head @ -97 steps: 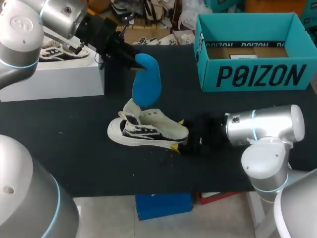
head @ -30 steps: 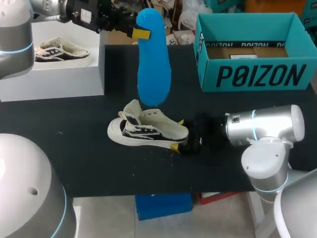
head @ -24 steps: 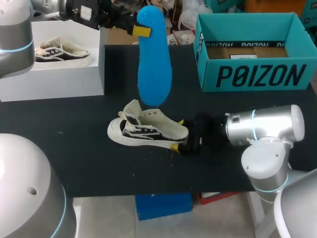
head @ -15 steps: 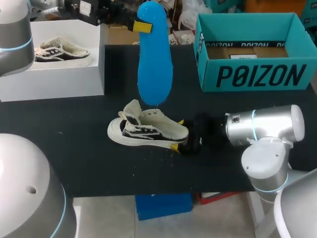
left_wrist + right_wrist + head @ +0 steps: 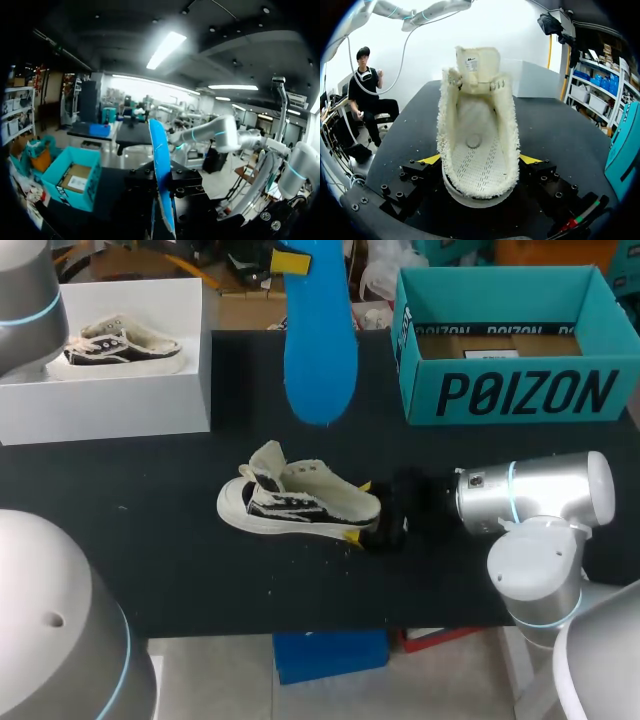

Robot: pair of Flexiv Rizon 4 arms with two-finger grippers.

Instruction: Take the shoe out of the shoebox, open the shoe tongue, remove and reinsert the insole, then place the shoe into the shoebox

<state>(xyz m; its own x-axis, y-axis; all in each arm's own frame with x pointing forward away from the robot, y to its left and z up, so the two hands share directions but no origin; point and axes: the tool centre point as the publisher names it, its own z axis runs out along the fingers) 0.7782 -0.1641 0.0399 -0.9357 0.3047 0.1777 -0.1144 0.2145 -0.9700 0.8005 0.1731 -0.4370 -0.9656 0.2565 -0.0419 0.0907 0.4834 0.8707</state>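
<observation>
Holds long blue foam insole [image 5: 320, 350] upright in clamped left jaws, tip down, clear above cream canvas shoe [image 5: 298, 502]; clamps shoe's heel on black counter [image 5: 150, 540] with right jaws, toe pointing left.

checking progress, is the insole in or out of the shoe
Out: the left gripper holds the insole above the table; the shoe shows a bare inside.
</observation>
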